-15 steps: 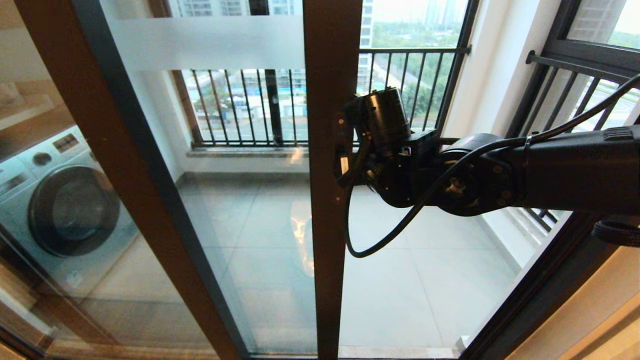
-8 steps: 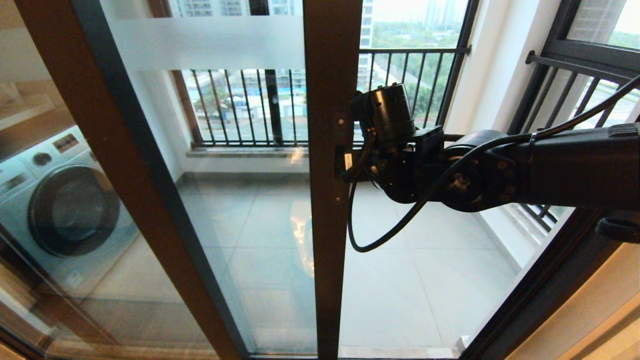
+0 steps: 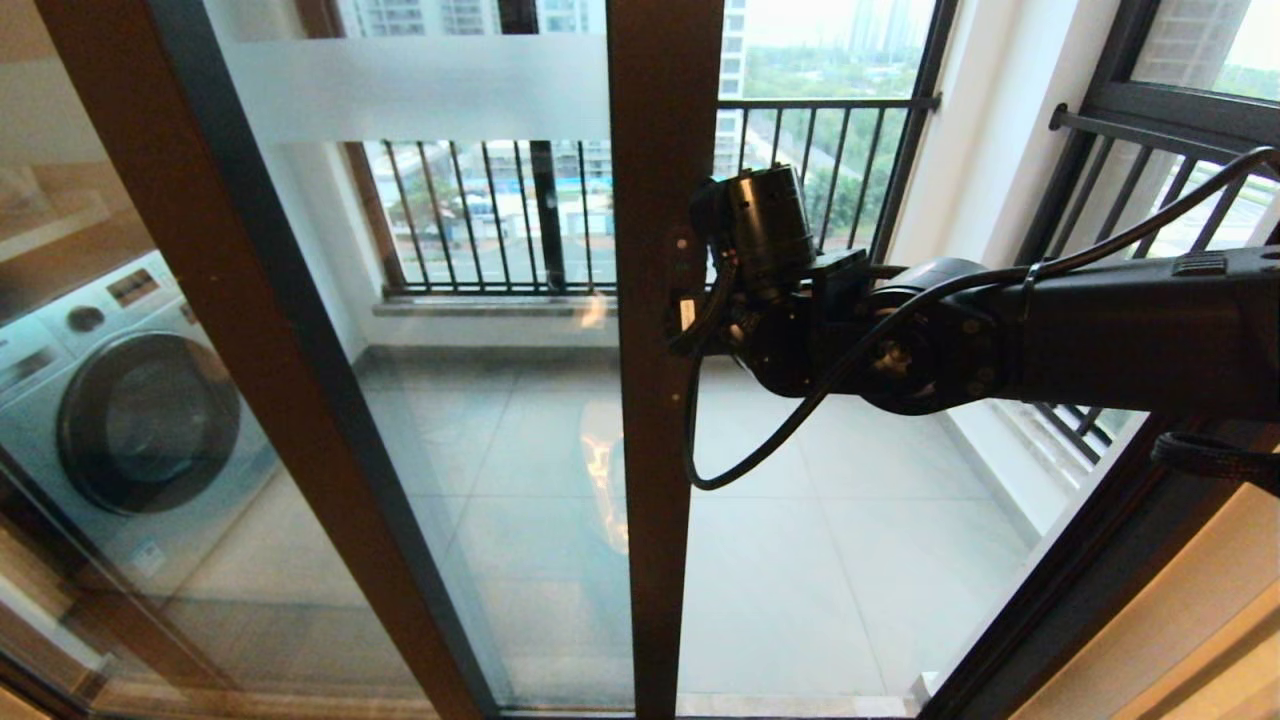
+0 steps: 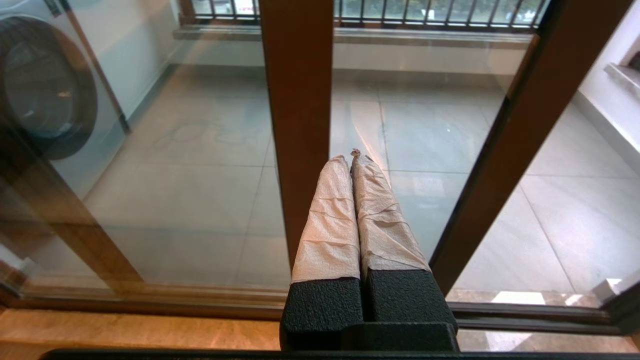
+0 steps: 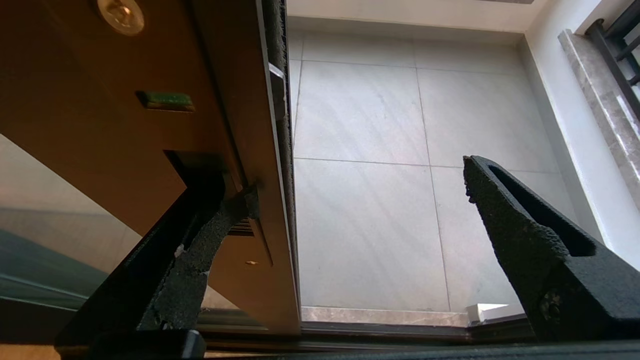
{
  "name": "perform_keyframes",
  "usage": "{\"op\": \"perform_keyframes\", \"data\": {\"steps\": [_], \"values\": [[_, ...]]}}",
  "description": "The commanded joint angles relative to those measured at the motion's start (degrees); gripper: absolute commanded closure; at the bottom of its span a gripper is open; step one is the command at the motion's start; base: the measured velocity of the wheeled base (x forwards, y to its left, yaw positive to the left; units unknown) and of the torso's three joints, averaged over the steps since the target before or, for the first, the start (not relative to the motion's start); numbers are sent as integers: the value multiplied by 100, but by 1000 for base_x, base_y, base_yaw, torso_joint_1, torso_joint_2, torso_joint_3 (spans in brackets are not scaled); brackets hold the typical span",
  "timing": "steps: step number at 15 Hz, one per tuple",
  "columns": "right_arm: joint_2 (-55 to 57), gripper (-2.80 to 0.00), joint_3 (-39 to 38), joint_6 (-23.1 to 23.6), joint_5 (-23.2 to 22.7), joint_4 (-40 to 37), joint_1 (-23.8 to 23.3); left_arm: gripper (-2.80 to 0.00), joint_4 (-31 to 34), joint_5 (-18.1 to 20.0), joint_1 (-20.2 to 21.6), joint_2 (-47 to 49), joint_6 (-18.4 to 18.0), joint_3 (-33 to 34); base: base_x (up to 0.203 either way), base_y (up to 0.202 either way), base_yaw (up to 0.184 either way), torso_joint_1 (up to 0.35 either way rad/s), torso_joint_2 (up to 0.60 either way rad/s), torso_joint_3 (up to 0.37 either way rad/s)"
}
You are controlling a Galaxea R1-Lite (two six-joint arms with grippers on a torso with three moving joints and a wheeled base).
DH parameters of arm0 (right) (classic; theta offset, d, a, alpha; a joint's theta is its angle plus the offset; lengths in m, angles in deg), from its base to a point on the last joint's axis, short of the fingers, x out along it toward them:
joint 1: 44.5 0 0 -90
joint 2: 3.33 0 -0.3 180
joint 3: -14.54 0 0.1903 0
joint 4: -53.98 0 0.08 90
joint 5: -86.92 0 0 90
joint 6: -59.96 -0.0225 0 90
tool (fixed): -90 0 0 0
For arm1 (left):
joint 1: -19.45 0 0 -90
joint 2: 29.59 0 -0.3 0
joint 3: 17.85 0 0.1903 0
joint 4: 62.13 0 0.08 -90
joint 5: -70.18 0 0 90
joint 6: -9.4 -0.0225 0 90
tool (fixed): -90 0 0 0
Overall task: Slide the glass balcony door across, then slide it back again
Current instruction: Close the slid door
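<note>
A home: balcony with washing machine (image 3: 130, 420) and railing (image 3: 480, 215).

Open doorway beside the glass balcony door (image 3: 662, 450) leaves clear passage onto the tiled floor (image 3: 850, 560); railing (image 3: 800, 170) blocks beyond.

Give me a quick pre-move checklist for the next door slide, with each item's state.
1. One finger of the right gripper sits in the handle slot: ok.
2. Its jaws stand wide, not pinching: ok.
3. The glass balcony door is partly open, a gap on its right: ok.
4. The left gripper is shut, parked low before the glass: ok.
5. The cable loop hangs clear of the stile: cannot tell.
</note>
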Motion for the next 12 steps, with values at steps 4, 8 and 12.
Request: {"op": "perform_keyframes", "data": {"steps": [4,8,12], "values": [[-62,-280,-119,-18,25,-2,-10,0,1,2,-2,7,2,9,0,0,0,0,0,0],[-149,-280,-257,-35,25,7,-115,0,0,2,-2,7,2,9,0,0,0,0,0,0],[-245,-280,-354,-35,25,7,-261,0,1,2,-2,7,2,9,0,0,0,0,0,0]]}}
